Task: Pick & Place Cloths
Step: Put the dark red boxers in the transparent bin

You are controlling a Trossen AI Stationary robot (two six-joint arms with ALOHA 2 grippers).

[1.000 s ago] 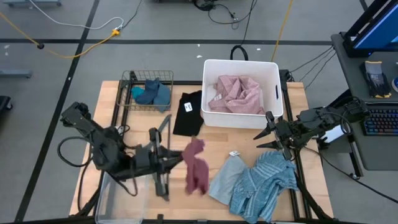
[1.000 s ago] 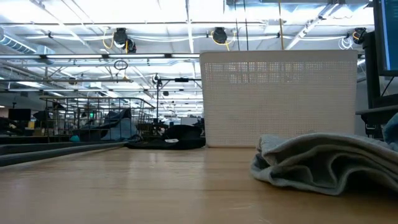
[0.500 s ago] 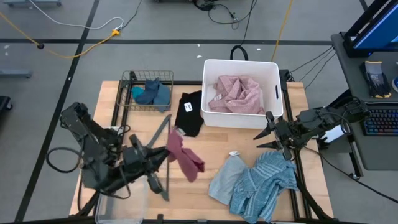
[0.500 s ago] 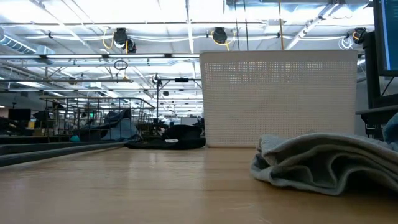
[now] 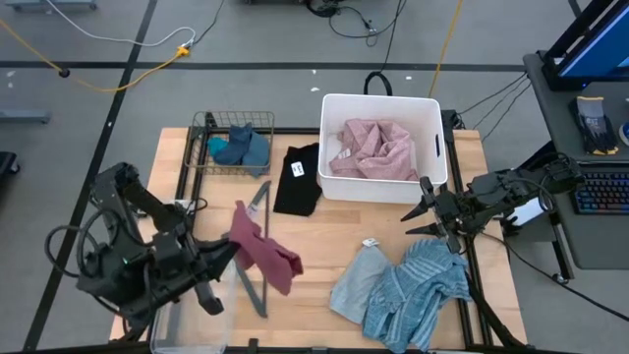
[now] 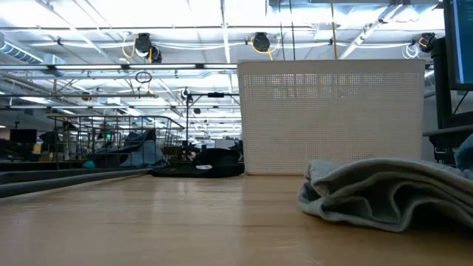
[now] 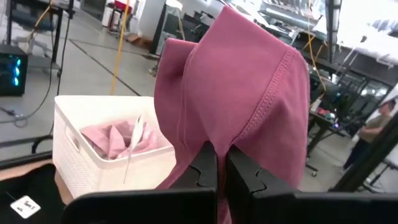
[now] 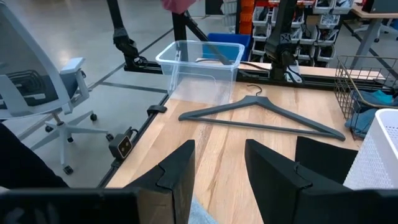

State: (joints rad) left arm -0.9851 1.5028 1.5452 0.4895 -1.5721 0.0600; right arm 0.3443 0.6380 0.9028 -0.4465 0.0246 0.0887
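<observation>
A maroon cloth (image 5: 263, 254) hangs above the table's near left part, over the grey hanger (image 5: 257, 248), with my left gripper (image 5: 228, 254) shut on it. In the left wrist view the cloth (image 7: 239, 87) fills the middle above the gripper (image 7: 221, 169). My right gripper (image 5: 425, 212) waits open at the table's right, level, nothing between its fingers (image 8: 181, 167). A pink cloth (image 5: 373, 147) lies in the white basket (image 5: 432, 108). Teal and blue cloths (image 5: 241, 147) sit in a wire basket. A black cloth (image 5: 298, 179), a pale grey-blue one (image 5: 356, 280) and a blue striped one (image 5: 421, 285) lie on the table. My left gripper pinches a bunched fold of the maroon cloth (image 7: 214, 142) between its two fingers; how many layers, I cannot tell. The fingers lie level and come from the table's left. The cloth is lifted clear of the table, slack, its stitched hem (image 7: 278, 81) spreading away from the fingertips.
A clear plastic bin (image 5: 192, 317) stands at the near left corner, below my left arm, and shows in the right wrist view (image 8: 202, 59). The hanger (image 8: 261, 115) lies on the wood between the bin and the black cloth. Bare wood lies in the table's middle.
My left gripper has swung toward the table's left edge, rolling its wrist, and stays shut on the maroon cloth. The cloth has travelled with it, lifted clear, from mid-table to above the hanger, its free end trailing toward the right.
</observation>
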